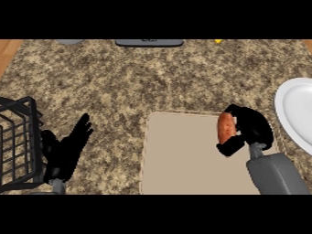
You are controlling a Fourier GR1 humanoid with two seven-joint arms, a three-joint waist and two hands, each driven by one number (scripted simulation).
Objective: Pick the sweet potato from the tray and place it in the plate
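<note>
The right hand [251, 130] is over the right edge of the tray [185, 160], with its fingers [231, 147] curled round the sweet potato [226, 127]. The sweet potato stands roughly upright in the grasp, orange side facing left, and part of it is hidden by the hand. Whether it touches the tray cannot be told. The tray is a flat beige sheet on the desk [151, 77], a speckled brown surface. The plate [307, 114] is white and lies at the right edge of the view, near the right hand but apart from it; it holds nothing. The left hand [63, 153] rests at the lower left with fingers straight and released, pointing up, just beside a black wire basket [9, 141] at the left edge. At the far edge of the desk are a dark flat object [148, 43], a grey object [69, 41] and a small yellow item [218, 40], all cut off by the top of the view.
</note>
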